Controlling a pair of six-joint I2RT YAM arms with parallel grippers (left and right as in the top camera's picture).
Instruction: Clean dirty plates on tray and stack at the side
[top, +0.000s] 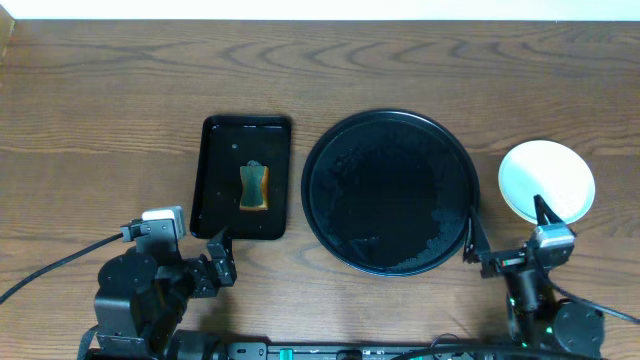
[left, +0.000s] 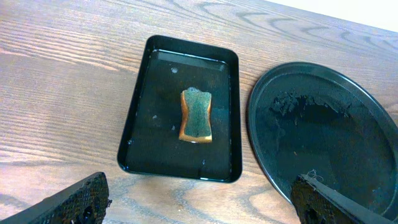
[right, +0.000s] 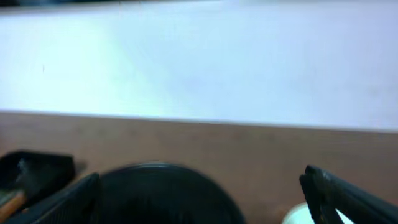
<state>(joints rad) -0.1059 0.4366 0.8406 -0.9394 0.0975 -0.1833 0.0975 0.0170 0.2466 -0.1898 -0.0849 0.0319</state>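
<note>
Overhead, your round black tray (top: 390, 190) sits mid-way along the desk (top: 100, 110), its floor showing only a wet sheen. Just right of it, clear of the rim, a pale plate (top: 546, 175) lies on the bare wood. You cannot tell whether others lie beneath it. Left of the round tray is a rectangular tray (top: 215, 200) with a sponge (top: 254, 187) lying in it. Your right fingers (top: 470, 235) are spread wide and grip nothing, one by the round tray's right rim and the other over the plate's near edge. Your left fingers (top: 222, 262) hang by the rectangular tray's near edge.

In the left wrist view, the left fingers (left: 74, 200) gape wide with nothing between them. Beyond them lie the rectangular tray (left: 134, 124), the sponge (left: 196, 115) and part of the round tray (left: 323, 137).

The right wrist view is blurred — the right fingers (right: 348, 196) stand far apart, the round tray (right: 161, 193) lies between them, and a sliver of plate (right: 297, 215) shows beside the right one.
</note>
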